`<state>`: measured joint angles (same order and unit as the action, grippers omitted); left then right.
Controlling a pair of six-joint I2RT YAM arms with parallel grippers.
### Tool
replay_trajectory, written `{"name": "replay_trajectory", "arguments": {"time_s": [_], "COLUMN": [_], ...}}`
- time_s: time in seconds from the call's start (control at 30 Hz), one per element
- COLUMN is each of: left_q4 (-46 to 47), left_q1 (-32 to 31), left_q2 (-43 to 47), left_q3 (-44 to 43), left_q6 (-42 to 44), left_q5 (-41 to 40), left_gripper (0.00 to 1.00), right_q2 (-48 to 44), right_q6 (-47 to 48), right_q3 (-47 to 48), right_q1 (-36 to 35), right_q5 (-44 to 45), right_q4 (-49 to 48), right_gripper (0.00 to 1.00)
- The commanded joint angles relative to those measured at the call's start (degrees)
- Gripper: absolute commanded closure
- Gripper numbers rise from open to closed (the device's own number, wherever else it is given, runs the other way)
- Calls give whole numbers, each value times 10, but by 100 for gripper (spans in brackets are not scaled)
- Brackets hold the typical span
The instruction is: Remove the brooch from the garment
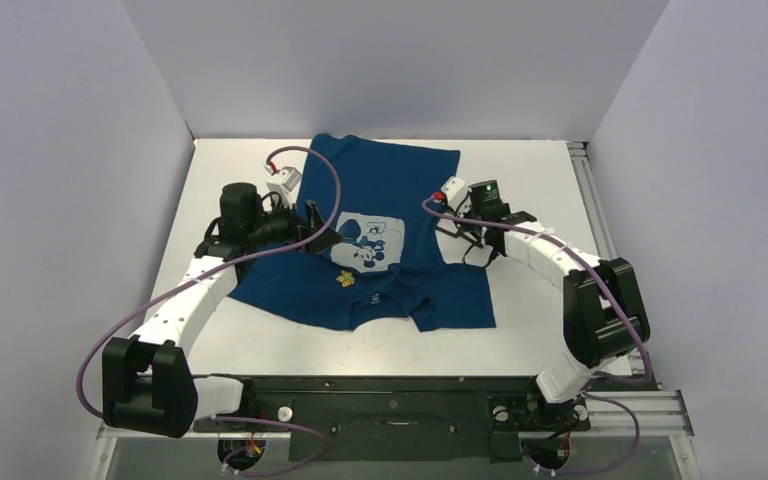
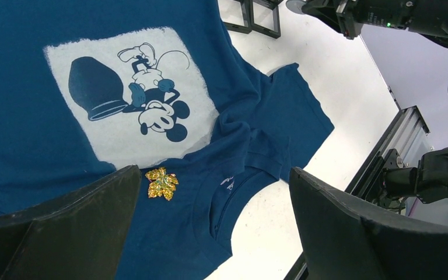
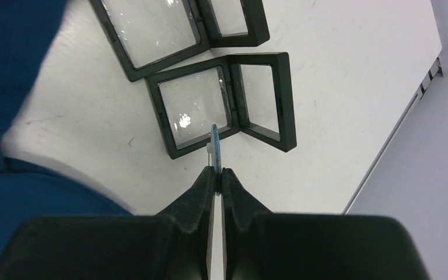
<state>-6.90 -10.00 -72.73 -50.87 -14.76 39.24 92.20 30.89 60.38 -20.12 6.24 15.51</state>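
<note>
— What's the room like?
— Pale walls (image 1: 390, 60) on three sides, boxing in a white table (image 1: 530, 170) with a metal rail (image 1: 588, 190) along its right edge.
— And on it?
— The shirt (image 1: 400, 190), dark blue, lies spread mid-table with its collar toward the arm bases. A pale square print (image 1: 368, 243) sits on the chest.
— The arms?
— Both reach in from the sides. The left gripper (image 2: 214, 171) hovers over the shirt's left part, fingers spread wide, nothing in them. The right gripper (image 3: 217, 172) hangs past the shirt's right edge, over bare table.
— Where's the brooch?
— The brooch (image 2: 161, 182), a gold leaf, lies on the shirt just off a corner of the print, between print and collar. From above it's only a yellow speck. The left wrist view shows its lobes, close by one finger.
— Anything only the right wrist sees?
— Two black frames (image 3: 221, 99) with clear film, lying open on the table just beyond the fingertips. From above, the arm mostly hides them. Those fingers are pressed together on a thin bluish sliver (image 3: 214, 143), seen edge-on. What it is, I can't tell.
</note>
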Motion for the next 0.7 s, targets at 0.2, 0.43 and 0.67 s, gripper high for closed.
{"name": "replay_trajectory", "arguments": {"time_s": [0.2, 0.43, 0.67], "left_q4": [-2, -7, -15], "left_q1": [3, 4, 3], "left_q2": [18, 16, 15], "left_q3": [-33, -34, -38], "left_q6": [7, 9, 11], "left_q5": [14, 12, 17], "left_gripper": [4, 4, 4], "right_q2": [58, 96, 120], "right_q6": [39, 50, 63], "right_q3": [53, 75, 88], "right_q1": [23, 25, 26], "right_q5": [15, 15, 22], "right_q4": [-32, -34, -36], "right_gripper": [100, 100, 99]}}
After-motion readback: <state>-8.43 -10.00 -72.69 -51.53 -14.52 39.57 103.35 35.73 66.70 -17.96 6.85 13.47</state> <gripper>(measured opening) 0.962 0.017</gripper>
